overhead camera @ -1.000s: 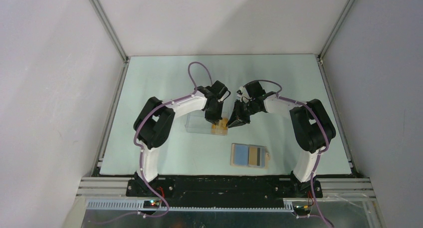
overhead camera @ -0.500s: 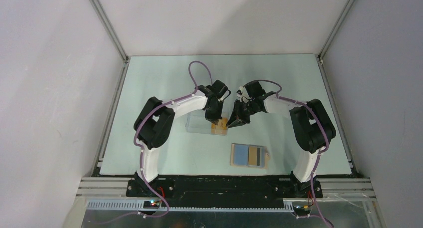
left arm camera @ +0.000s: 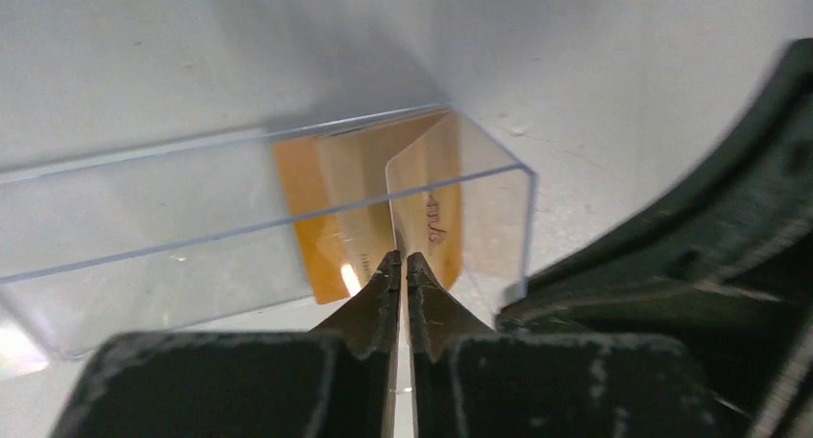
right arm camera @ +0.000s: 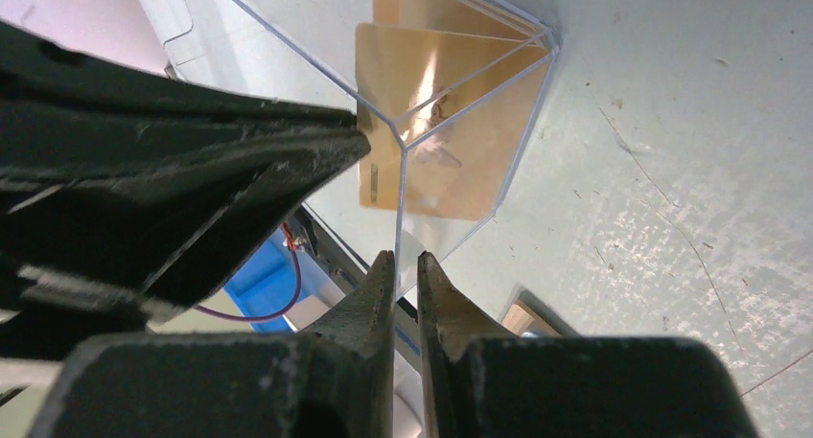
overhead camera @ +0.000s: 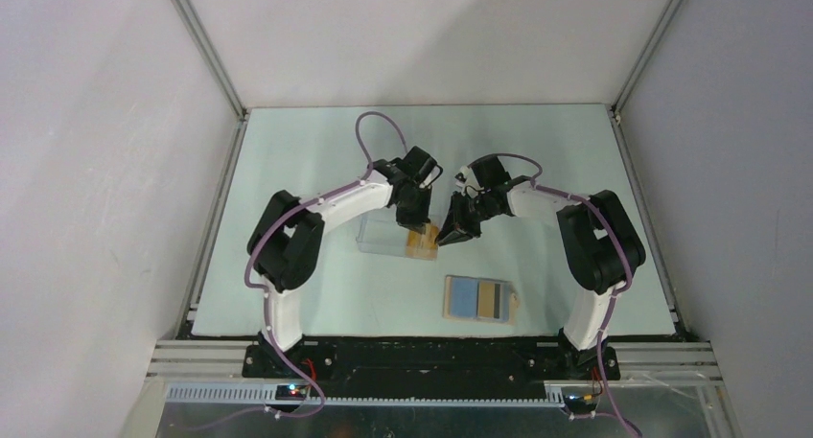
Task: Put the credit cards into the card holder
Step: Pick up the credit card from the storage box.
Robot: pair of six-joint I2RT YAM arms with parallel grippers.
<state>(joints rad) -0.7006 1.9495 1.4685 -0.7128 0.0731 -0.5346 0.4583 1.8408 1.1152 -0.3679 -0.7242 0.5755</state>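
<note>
Orange-yellow credit cards (overhead camera: 422, 242) sit at the right end of a clear plastic box (overhead camera: 388, 235). In the left wrist view my left gripper (left arm camera: 403, 259) is shut on the edge of one card (left arm camera: 436, 203), which stands upright in the box; another card (left arm camera: 321, 194) lies flat under it. My right gripper (right arm camera: 404, 258) is shut on the box's thin clear wall (right arm camera: 399, 203) at its right end, with the cards (right arm camera: 436, 103) beyond it. The card holder (overhead camera: 479, 298), a tan wallet with blue lining, lies open nearer the arms.
The two grippers (overhead camera: 419, 225) (overhead camera: 444, 235) are almost touching over the box's right end. The left gripper's black fingers (right arm camera: 220, 160) fill the left of the right wrist view. The wallet's corner (right arm camera: 524, 317) shows below the box there.
The left arm's elbow has swung left and its gripper has shifted slightly back over the box. The right arm, box and wallet have not visibly moved.
</note>
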